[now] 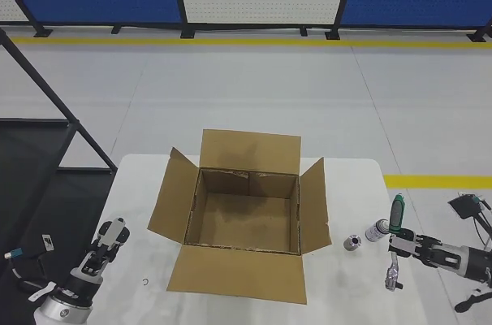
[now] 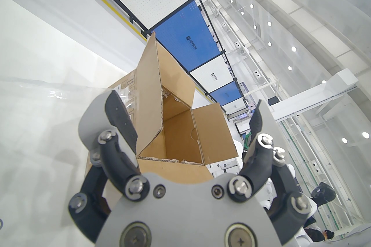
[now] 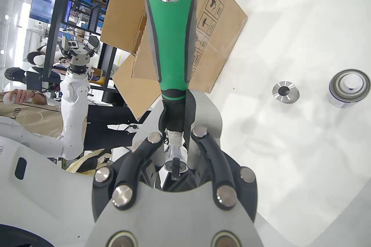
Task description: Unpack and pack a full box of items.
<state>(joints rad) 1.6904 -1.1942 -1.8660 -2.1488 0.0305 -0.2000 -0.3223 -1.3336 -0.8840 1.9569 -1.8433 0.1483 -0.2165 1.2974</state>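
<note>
An open cardboard box [image 1: 244,218] stands in the middle of the white table [image 1: 343,284], all flaps folded out; its inside looks bare. Right of the box, my right gripper [image 1: 405,243] [image 3: 174,115] is shut on the neck of a ratchet wrench [image 1: 396,214] [image 3: 171,28] with a green handle. A small metal can [image 1: 377,231] [image 3: 346,89] and a round metal socket [image 1: 353,241] [image 3: 285,91] stand on the table between wrench and box. My left gripper [image 1: 114,233] [image 2: 188,117] is open and holds nothing, near the table's left front, pointing toward the box [image 2: 174,126].
A small ring [image 1: 145,282] lies on the table near the left arm. A black metal rack [image 1: 35,162] stands off the table's left side. The box's front flap [image 1: 238,272] lies flat toward the table's front edge.
</note>
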